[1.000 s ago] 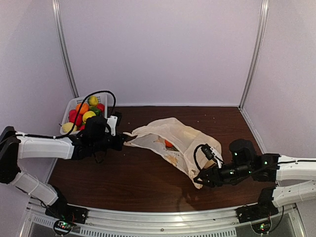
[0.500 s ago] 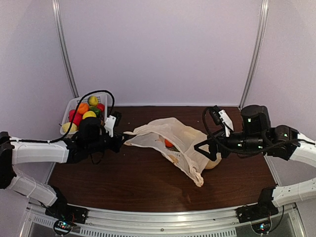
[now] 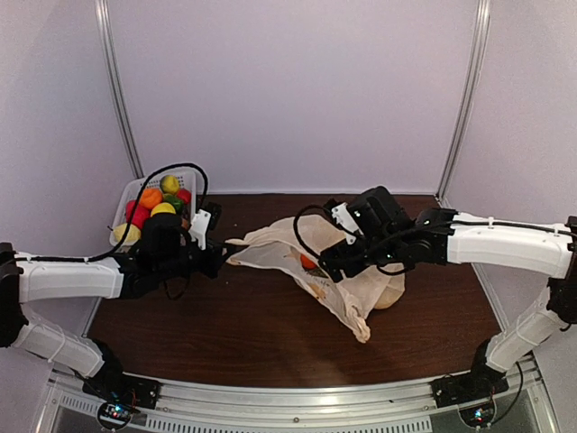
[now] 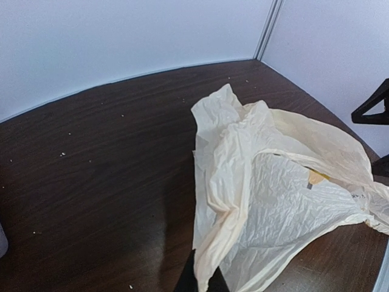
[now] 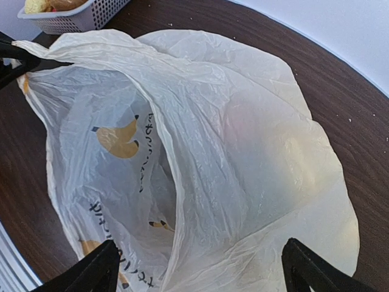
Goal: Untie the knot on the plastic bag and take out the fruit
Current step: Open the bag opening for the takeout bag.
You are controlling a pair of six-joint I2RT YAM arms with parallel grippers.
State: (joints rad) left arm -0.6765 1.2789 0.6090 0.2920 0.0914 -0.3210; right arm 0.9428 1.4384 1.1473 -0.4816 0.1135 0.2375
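Note:
The plastic bag [image 3: 317,245] lies crumpled in the middle of the table, its mouth open toward the left. No knot shows. My left gripper [image 3: 224,257] is shut on a twisted handle strip of the bag [image 4: 209,258] at its left corner. My right gripper [image 3: 332,263] hovers over the bag's middle, fingers [image 5: 91,274] spread wide and empty above the plastic [image 5: 219,134]. An orange spot [image 3: 308,262] shows through the bag. A tan rounded shape [image 3: 393,292] bulges at the bag's right edge. I cannot tell which fruit these are.
A white slotted basket [image 3: 124,200] with several red, orange and yellow fruits stands at the back left; it also shows in the right wrist view [image 5: 79,17]. Walls close the back and sides. The bag carries orange banana prints [image 5: 118,139].
My right arm has swung from the table's near right, up and left, to above the bag. My left gripper has kept its hold on the handle.

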